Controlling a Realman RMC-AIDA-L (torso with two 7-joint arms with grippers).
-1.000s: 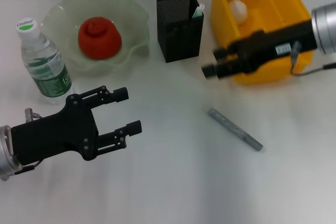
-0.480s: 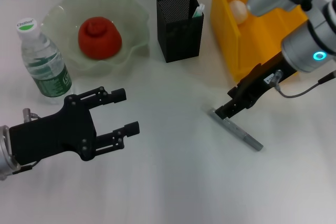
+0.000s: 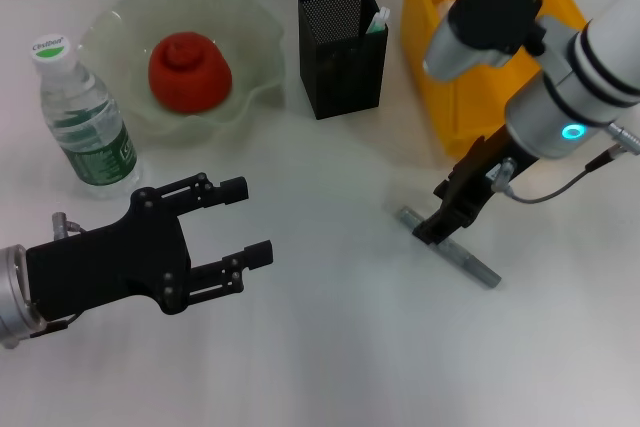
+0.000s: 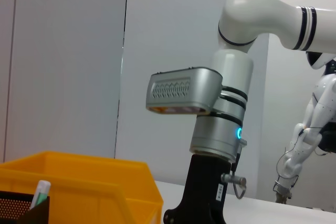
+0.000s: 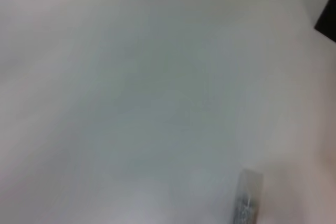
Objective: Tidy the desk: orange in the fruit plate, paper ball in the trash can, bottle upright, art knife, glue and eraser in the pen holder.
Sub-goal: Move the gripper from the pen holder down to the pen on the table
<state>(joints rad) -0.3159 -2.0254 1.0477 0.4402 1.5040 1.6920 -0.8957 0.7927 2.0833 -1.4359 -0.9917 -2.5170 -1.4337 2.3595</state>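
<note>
Knife, a grey stick, lies flat on the desk at centre right; the right claw sits on it, grip unclear. Left claw hovers open at lower left. Orange rests in the plate.

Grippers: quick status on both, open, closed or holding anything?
Left gripper: open, empty, hovering over bare desk in front of the bottle.
Right gripper: down at the grey art knife; finger state cannot be told.
</note>
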